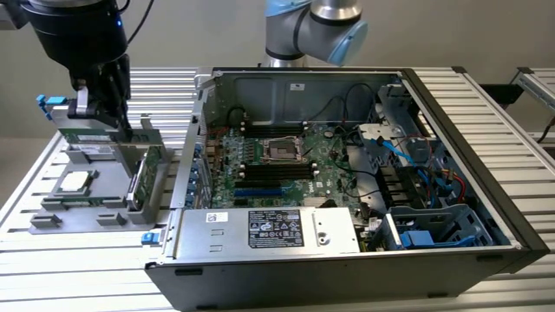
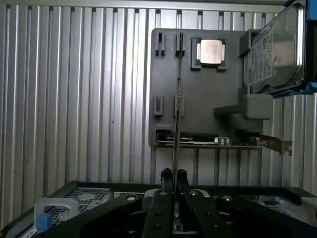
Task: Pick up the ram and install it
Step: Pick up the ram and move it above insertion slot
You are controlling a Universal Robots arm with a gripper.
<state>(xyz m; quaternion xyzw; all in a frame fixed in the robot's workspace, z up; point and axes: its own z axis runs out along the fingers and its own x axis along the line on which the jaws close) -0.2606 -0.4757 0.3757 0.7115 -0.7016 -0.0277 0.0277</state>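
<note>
1. We found the black pincer (image 2: 174, 173) clenched on the long, narrow green ram stick (image 1: 90, 136).
2. We saw that stick at the grey plastic holder (image 2: 203, 114) on the ribbed metal bench (image 2: 74, 99).

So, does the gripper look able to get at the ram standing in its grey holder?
Probably yes: the gripper is lined up along the thin edge of the ram, nothing covers it, and the processor and hard drive sit to one side.
</note>
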